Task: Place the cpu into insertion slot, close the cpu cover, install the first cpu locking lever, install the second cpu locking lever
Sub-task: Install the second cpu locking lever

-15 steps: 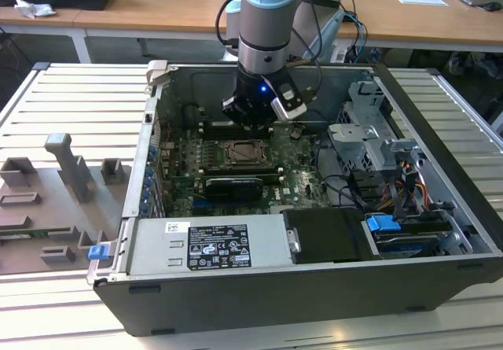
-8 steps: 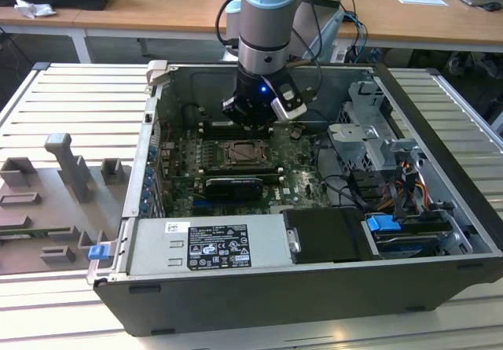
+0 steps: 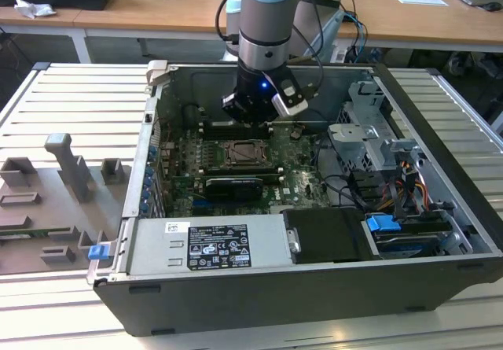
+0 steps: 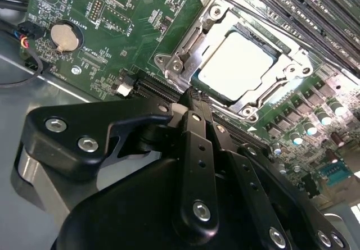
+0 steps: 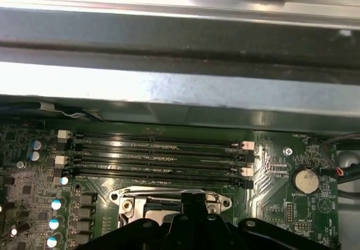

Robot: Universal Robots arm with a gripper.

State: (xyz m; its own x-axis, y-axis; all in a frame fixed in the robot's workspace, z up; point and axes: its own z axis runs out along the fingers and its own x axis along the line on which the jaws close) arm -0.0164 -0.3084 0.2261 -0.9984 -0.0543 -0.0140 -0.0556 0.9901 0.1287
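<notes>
Hand (image 4: 194, 95): fingers together, empty, at cpu cover (image 4: 185, 48) edge; cpu (image 4: 236, 62) seated. Risk: fingertip slipping, scratching board.

Even overhead room light fills the exterior view, and the slatted table (image 3: 71, 98) reads bright and flat with soft shadows. Inside the computer case (image 3: 440, 208) it is dimmer; my arm's shadow lies over the board near the case's far wall. A small blue light glows on my wrist (image 3: 262, 84). In the second wrist view the cpu (image 4: 239, 59) glares almost white, its surface washed out, while my pincer (image 4: 197, 107) sits close, dark and soft-edged. In the first wrist view the case wall (image 5: 180, 87) shows a bright band of reflected light, slightly blurred.
</notes>
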